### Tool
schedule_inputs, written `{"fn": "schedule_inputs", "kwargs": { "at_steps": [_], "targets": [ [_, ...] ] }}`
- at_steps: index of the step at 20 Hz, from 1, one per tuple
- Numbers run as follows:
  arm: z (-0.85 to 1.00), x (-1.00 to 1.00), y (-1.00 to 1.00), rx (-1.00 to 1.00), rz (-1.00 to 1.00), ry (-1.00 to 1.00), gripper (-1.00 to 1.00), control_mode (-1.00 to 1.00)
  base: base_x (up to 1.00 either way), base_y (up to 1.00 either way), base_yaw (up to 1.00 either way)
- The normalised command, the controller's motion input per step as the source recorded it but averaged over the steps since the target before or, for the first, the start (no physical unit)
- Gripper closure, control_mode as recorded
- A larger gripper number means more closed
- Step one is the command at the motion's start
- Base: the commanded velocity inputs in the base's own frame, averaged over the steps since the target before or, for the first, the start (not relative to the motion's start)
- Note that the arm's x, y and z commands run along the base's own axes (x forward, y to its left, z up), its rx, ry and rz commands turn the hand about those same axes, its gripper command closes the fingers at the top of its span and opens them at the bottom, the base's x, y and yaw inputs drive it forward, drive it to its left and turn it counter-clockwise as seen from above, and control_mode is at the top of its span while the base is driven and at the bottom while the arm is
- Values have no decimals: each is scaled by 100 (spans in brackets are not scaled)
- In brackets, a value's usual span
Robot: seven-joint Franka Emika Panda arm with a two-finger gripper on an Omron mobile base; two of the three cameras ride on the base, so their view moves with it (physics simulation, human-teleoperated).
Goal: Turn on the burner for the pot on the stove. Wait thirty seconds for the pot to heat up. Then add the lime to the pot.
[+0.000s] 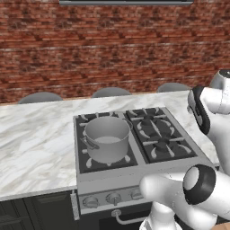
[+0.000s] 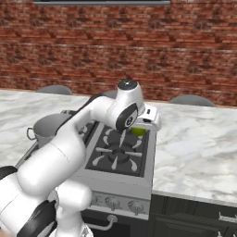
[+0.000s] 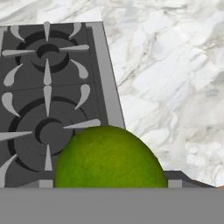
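The gripper point(image 2: 147, 121) holds the lime point(image 2: 139, 131) in wide jaws above the stove's point(image 2: 121, 172) far right; the pot point(image 1: 107, 138) sits left, marble counter point(image 2: 199, 148) right.

wall: red brick point(image 1: 112, 49) | counter: white marble point(image 1: 36, 134) | lower cabinets: dark point(image 2: 194, 217)

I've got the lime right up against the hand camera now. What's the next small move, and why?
Probably carry the lime across the stove toward the pot. In the right base view the green fruit sits at the gripper above the stove's right edge, while the pot stands on the far left burner. Whether the jaws truly grip it is hard to tell.
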Motion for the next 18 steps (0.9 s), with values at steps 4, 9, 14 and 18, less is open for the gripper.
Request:
{"fn": "schedule_inputs", "kwargs": {
  "at_steps": [4,9,14,18],
  "targets": [
    [9,0,50,0,3,4,100,-100,0,0,0],
    [24,0,50,0,4,9,100,-100,0,0,0],
    [40,0,37,0,0,7,100,-100,0,0,0],
    [30,0,34,0,0,5,100,-100,0,0,0]
  ]
}}
